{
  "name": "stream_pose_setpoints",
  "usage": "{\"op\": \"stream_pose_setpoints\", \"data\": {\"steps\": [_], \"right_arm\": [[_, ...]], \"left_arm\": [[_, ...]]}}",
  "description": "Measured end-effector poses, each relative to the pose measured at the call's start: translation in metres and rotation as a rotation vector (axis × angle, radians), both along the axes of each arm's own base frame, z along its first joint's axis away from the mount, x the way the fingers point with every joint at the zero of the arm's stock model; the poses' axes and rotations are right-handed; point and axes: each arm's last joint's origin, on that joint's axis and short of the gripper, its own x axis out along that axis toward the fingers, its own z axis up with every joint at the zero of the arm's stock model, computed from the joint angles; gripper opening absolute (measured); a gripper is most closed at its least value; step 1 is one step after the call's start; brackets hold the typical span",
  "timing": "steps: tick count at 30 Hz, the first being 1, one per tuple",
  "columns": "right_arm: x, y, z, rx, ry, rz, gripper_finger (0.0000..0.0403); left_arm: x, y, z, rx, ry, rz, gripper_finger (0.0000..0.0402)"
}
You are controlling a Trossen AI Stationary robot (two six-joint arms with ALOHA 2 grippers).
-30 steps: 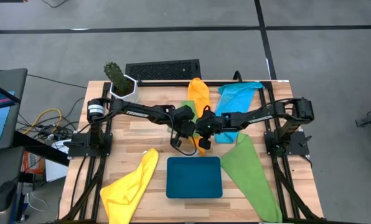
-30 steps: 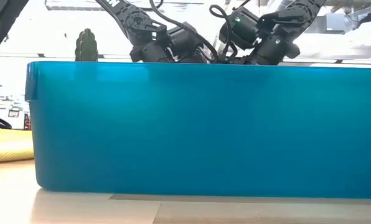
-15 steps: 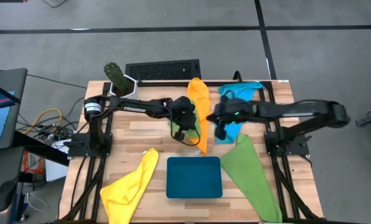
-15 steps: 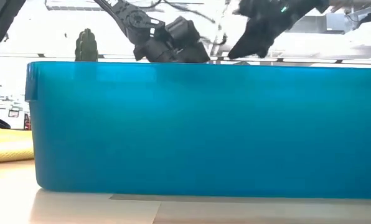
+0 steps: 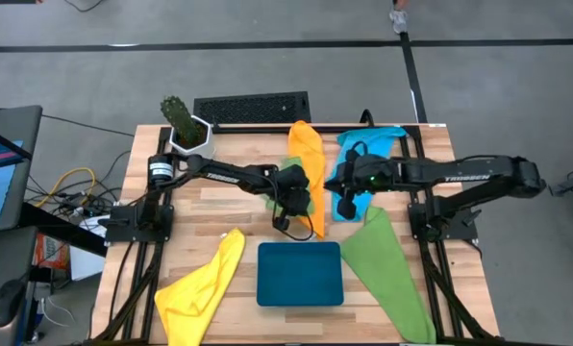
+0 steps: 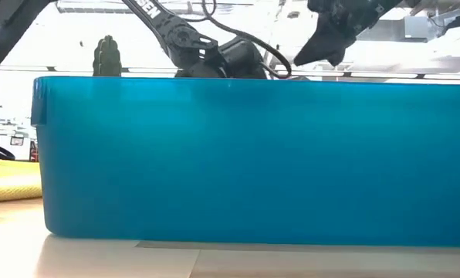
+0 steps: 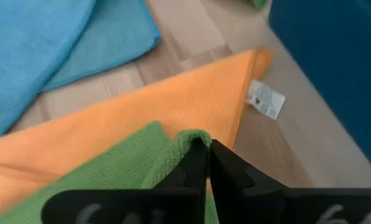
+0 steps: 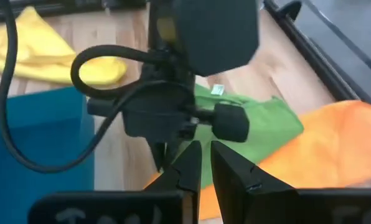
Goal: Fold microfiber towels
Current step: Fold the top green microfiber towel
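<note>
Overhead arrangement of a wooden table point(image 5: 219, 207) with two dark arms meeting near its centre. The left gripper point(image 5: 301, 195) sits over the middle of the table, its fingers point(image 7: 195, 163) clenched on a raised fold of the green towel point(image 7: 145, 165), which lies partly on top of the orange towel point(image 5: 308, 163). The orange towel runs as a long strip from the far edge of the table toward the teal tray point(image 5: 300, 273); in the left wrist view its near corner carries a small white label point(image 7: 265, 99). The right gripper point(image 5: 347, 203) hangs just beside the orange towel on its right side, above the sky-blue towel point(image 5: 368, 154), with its fingers point(image 8: 188, 168) nearly together and nothing visible between them. The right wrist view looks past these fingers to the left arm's wrist, with the green and orange towels beneath it. A second green towel point(image 5: 387, 269) lies spread from the right of the tray to the near right corner. The yellow towel point(image 5: 202, 286) lies crumpled at the near left corner, apart from the tray. A potted cactus point(image 5: 183, 123) stands at the far left corner, beside a dark keyboard point(image 5: 251, 108) just beyond the table's far edge. The low view is almost filled by the tray's wall, with both arms above its rim
</note>
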Motion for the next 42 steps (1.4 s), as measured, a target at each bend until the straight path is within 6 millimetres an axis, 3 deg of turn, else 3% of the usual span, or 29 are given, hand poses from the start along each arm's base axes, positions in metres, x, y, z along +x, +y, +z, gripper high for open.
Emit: {"op": "stream_pose_setpoints", "data": {"steps": [6, 13, 19, 22, 26, 28, 31, 35, 38, 42], "right_arm": [[0.010, 0.008, -0.009, 0.020, 0.023, 0.017, 0.0060], [0.010, 0.010, -0.010, 0.027, 0.026, 0.018, 0.0060], [0.010, 0.010, -0.010, 0.026, 0.026, 0.017, 0.0060], [0.010, 0.010, -0.010, 0.026, 0.026, 0.017, 0.0060], [0.010, 0.009, -0.010, 0.027, 0.026, 0.016, 0.0060], [0.010, 0.010, -0.010, 0.027, 0.028, 0.017, 0.0060], [0.011, 0.012, -0.014, 0.026, 0.006, 0.026, 0.0060], [0.011, 0.015, -0.036, 0.050, -0.072, 0.024, 0.0060], [0.009, 0.015, -0.046, 0.078, -0.113, 0.005, 0.0060], [0.009, 0.012, -0.049, 0.096, -0.120, -0.023, 0.0060]], "left_arm": [[0.005, 0.007, 0.001, 0.029, 0.024, 0.023, 0.0013], [0.006, 0.016, 0.009, -0.021, 0.045, 0.021, 0.0106], [0.011, 0.020, 0.040, -0.031, 0.082, 0.031, 0.0179], [0.015, 0.024, 0.056, -0.022, 0.051, 0.012, 0.0196], [0.010, 0.024, 0.056, 0.006, 0.115, 0.015, 0.0201], [-0.004, 0.028, 0.064, -0.098, 0.182, 0.021, 0.0198], [-0.034, 0.048, 0.095, -0.226, 0.214, 0.061, 0.0188], [-0.084, 0.075, 0.114, -0.234, 0.263, 0.169, 0.0167], [-0.120, 0.089, 0.098, -0.272, 0.237, 0.285, 0.0153], [-0.153, 0.089, 0.048, -0.320, 0.202, 0.453, 0.0142]]}}
